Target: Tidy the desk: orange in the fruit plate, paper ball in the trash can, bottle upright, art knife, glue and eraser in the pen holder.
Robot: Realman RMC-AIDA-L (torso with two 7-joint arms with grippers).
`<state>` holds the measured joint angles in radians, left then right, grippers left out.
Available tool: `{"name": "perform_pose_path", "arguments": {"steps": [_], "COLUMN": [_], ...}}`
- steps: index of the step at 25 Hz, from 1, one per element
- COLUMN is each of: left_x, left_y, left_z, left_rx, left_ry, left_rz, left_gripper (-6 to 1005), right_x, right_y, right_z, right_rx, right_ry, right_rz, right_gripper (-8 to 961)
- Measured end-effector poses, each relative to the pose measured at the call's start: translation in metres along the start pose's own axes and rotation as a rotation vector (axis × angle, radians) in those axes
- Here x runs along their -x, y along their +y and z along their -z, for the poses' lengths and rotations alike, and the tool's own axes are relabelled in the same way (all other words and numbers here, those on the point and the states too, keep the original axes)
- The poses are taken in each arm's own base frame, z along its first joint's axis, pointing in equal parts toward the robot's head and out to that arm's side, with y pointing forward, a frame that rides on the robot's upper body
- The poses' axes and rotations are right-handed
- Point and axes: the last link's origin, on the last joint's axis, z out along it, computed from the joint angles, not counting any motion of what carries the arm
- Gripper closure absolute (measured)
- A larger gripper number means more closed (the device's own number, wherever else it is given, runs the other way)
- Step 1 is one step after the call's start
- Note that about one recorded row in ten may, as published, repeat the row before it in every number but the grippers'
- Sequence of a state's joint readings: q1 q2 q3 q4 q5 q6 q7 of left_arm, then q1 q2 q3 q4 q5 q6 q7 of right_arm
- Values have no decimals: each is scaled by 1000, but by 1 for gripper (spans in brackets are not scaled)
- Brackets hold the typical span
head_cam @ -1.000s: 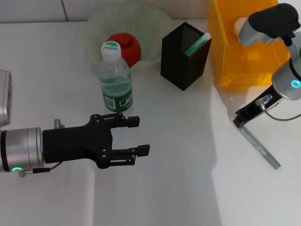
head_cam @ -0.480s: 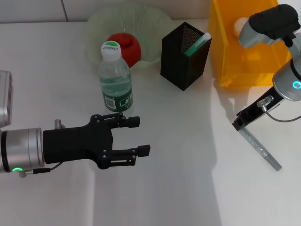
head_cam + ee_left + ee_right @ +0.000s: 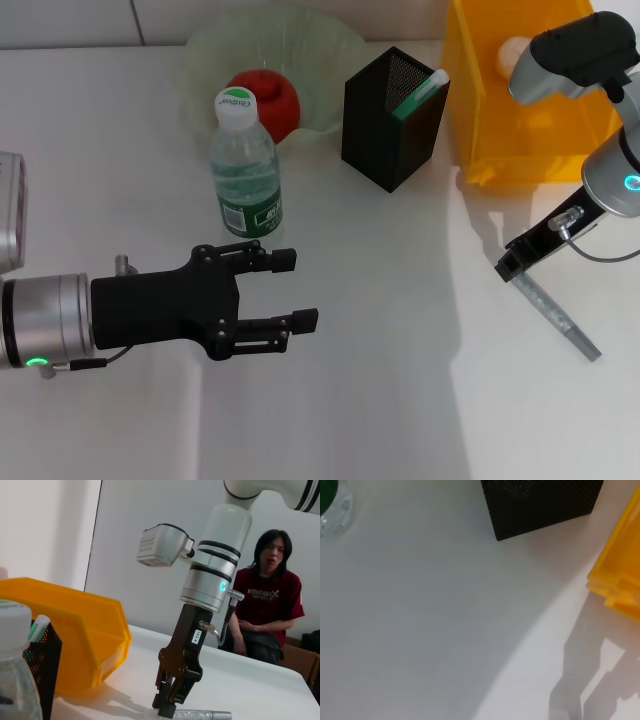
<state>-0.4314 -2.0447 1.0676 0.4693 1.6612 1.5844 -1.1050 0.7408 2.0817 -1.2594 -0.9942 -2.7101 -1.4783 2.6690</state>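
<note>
The clear bottle (image 3: 245, 165) with a green label stands upright, just beyond my open left gripper (image 3: 301, 290), which holds nothing. The orange (image 3: 268, 100) lies in the green fruit plate (image 3: 330, 50). A green and white glue stick (image 3: 420, 92) pokes out of the black mesh pen holder (image 3: 390, 125). A white paper ball (image 3: 512, 52) sits in the yellow trash can (image 3: 530, 140). My right gripper (image 3: 510, 266) is part open around one end of the grey art knife (image 3: 558, 318), low over the table; the left wrist view shows the same gripper (image 3: 167, 707) and knife (image 3: 202, 714). The eraser is out of view.
A person in a dark red shirt (image 3: 270, 597) sits beyond the table's right side. The pen holder (image 3: 540, 500) and the trash can's corner (image 3: 620, 585) lie close to the right arm. Bare white tabletop (image 3: 400, 400) spreads between the two grippers.
My right gripper has shifted slightly right and toward me, taking the art knife with it. The left arm has not moved.
</note>
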Motion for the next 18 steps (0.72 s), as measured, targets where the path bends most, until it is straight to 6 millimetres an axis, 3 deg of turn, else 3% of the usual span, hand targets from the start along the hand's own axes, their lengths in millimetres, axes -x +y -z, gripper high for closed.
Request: {"name": "perform_pose_path", "arguments": {"steps": [13,18], "left_x": [0,0], "left_y": [0,0], "left_z": [0,-1], "left_rx": [-1,-1], "left_ry": [0,0], "left_rz": [0,0], "left_gripper": [234,234], "right_x": [-1,-1], "right_y": [2,3], "right_z": [-4,-5], "right_rx": [-12,-13], "right_ry": [14,16], "right_rz": [18,22], "right_gripper": [737,791]}}
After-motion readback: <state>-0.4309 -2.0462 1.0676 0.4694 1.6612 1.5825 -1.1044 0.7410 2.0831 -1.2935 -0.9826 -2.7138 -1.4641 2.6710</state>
